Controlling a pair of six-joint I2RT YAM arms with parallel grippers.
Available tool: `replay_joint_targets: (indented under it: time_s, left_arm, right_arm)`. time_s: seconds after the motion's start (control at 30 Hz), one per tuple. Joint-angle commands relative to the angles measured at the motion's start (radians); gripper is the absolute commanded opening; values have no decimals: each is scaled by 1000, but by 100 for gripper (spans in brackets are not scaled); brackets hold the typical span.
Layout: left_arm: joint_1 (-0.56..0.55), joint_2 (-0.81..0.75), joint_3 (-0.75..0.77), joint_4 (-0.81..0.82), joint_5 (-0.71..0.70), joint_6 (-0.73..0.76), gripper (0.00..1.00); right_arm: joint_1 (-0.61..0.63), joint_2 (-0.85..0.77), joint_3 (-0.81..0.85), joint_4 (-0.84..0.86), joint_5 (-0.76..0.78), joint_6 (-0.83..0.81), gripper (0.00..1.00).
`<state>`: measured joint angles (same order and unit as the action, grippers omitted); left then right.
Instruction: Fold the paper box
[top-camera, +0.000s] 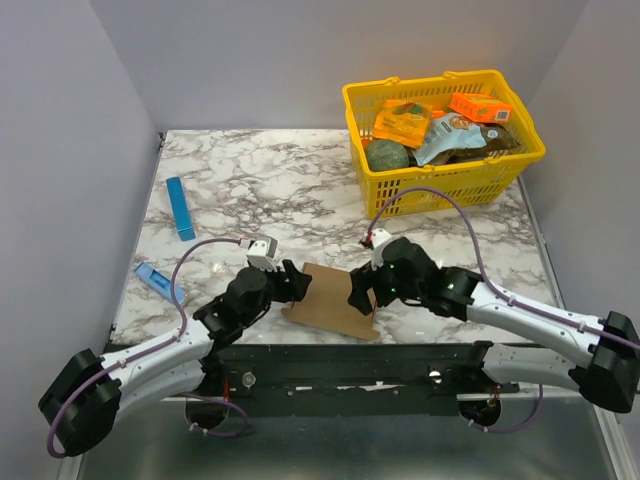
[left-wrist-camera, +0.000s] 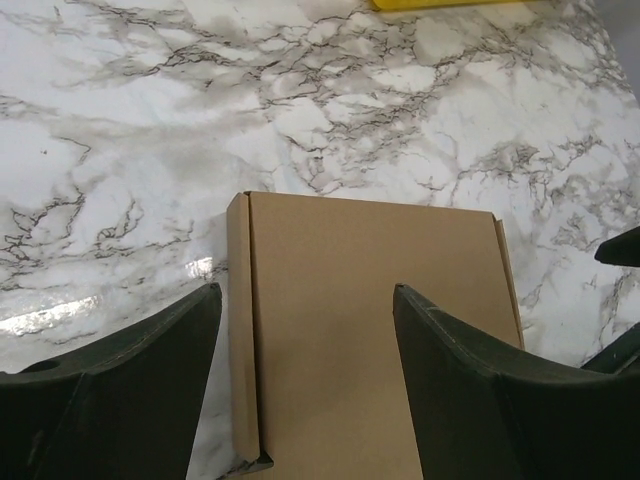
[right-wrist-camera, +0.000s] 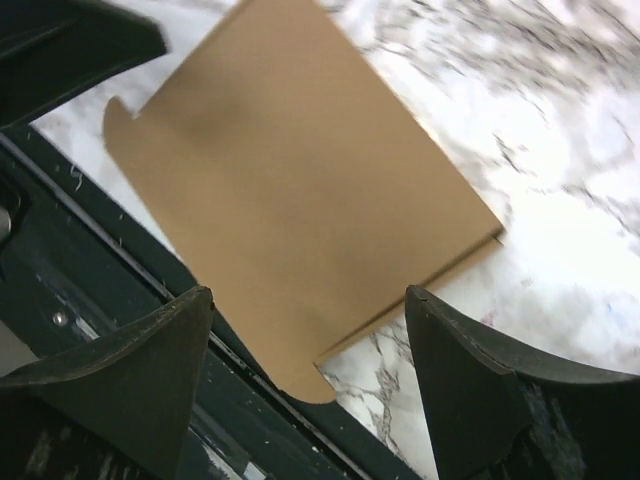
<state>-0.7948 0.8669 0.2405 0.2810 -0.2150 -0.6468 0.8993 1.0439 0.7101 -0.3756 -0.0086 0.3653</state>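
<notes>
The paper box (top-camera: 333, 301) is a flat brown cardboard sheet lying on the marble table at its near edge, between my two arms. In the left wrist view the paper box (left-wrist-camera: 370, 330) lies flat with a narrow folded flap along its left side. In the right wrist view the paper box (right-wrist-camera: 290, 170) overhangs the black front rail with a rounded tab. My left gripper (top-camera: 297, 281) is open at the sheet's left edge, its fingers (left-wrist-camera: 150, 360) spread over it. My right gripper (top-camera: 360, 291) is open at the sheet's right edge and holds nothing.
A yellow basket (top-camera: 440, 180) with orange packets and other items stands at the back right. A thin blue strip (top-camera: 180, 208) lies at the left, and a small blue item (top-camera: 152, 277) nearer the left edge. A black rail (top-camera: 350, 355) runs along the table front.
</notes>
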Motion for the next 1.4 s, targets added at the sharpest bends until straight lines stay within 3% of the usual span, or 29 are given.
replay_joint_targets:
  time_s: [0.0, 0.17, 0.47, 0.87, 1.37]
  left_arm:
    - [17, -25, -39, -77, 58, -13, 76]
    - [25, -2, -72, -59, 84, -28, 66]
    - [42, 76, -86, 46, 129, -13, 48]
    - [49, 167, -107, 126, 138, 4, 39]
    - [49, 165, -106, 119, 134, 15, 34]
  right_arm:
    - [133, 93, 78, 38, 94, -222, 85]
    - [255, 206, 95, 133, 196, -304, 83]
    - [345, 375, 140, 193, 312, -355, 78]
    - [394, 478, 134, 193, 400, -376, 77]
    - [421, 528, 167, 155, 366, -278, 86]
